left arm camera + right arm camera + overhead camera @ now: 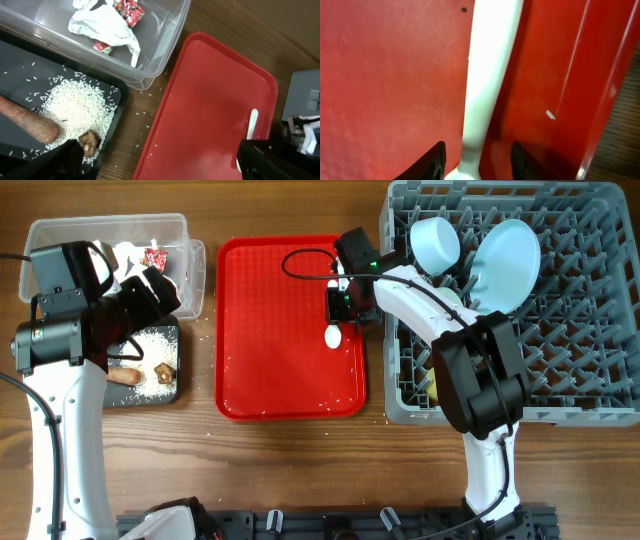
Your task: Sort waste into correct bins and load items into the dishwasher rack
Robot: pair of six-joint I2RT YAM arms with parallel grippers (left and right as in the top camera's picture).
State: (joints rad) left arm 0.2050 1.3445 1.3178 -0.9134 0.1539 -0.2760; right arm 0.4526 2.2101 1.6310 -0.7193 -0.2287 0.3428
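A white plastic spoon [333,335] lies on the right side of the flat red serving tray [270,330]. My right gripper [340,305] is low over it, open, with its fingers [477,162] on either side of the spoon handle [490,75]. My left gripper [165,292] is open and empty [167,160] over the gap between the black tray [170,390] and the red tray. The clear tub [60,230] holds white tissue [107,27] and a red wrapper [129,10]. The black tray holds rice [80,107], a sausage stick [27,122] and a brown lump [90,142].
The grey dishwasher rack [590,380] at the right holds a pale blue bowl [435,242] and a pale blue plate [505,265]. A yellow cup [428,380] shows partly behind my right arm. Loose rice grains lie on the red tray and the wooden table.
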